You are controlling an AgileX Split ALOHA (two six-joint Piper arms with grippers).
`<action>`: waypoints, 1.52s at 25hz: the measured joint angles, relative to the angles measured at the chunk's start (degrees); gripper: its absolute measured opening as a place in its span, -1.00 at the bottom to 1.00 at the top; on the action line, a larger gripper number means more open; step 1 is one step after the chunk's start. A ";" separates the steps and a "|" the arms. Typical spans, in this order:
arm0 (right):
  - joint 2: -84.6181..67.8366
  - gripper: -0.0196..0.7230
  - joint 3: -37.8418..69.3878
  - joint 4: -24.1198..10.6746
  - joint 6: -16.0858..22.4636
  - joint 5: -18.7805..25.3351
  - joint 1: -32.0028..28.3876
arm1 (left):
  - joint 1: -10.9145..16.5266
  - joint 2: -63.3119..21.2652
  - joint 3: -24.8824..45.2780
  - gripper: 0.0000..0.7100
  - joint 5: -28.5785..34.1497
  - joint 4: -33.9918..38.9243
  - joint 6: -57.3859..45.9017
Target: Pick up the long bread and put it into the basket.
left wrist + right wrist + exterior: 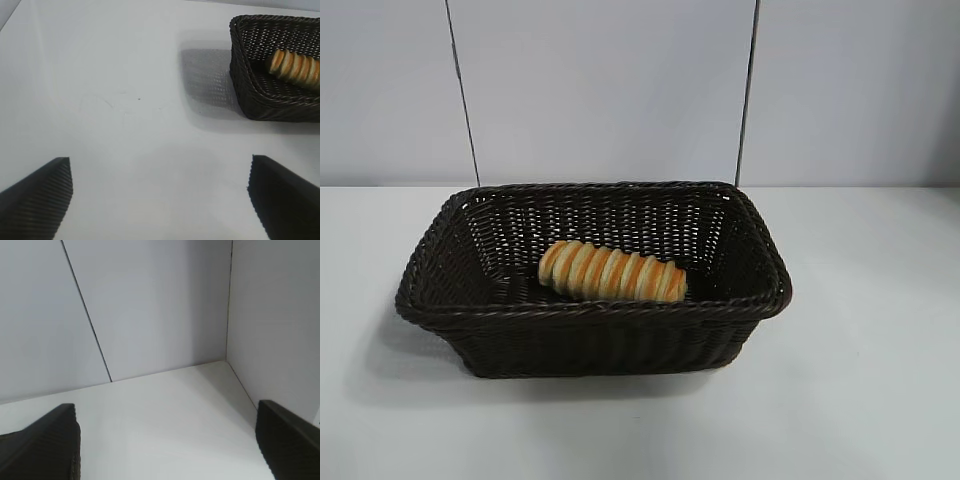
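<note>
Bright even light — soft shadow beside basket (590,340), sharp focus

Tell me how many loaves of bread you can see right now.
1. The long bread lies on its side inside the basket, towards its near wall. No other loaf shows on the table; nothing seems hidden beneath it.

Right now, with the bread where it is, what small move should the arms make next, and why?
Probably none beyond parking. The long bread already lies inside the basket, on its floor. The left gripper is open over bare table beside the basket, and the right gripper is open, facing the wall, holding nothing. I would just let both arms settle clear.
</note>
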 joint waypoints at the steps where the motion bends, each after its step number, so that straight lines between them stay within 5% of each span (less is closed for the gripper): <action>1: -1.42 0.92 2.13 -0.27 -0.07 0.00 0.48 | 0.00 0.00 0.00 0.93 0.00 0.00 0.00; 20: -16.27 0.92 24.75 -2.21 -3.29 0.00 2.25 | 0.00 0.00 0.00 0.93 0.00 0.00 0.00; 38: -16.27 0.92 26.73 -2.06 -3.48 -2.57 2.25 | 0.00 0.00 0.00 0.93 -0.04 0.00 0.00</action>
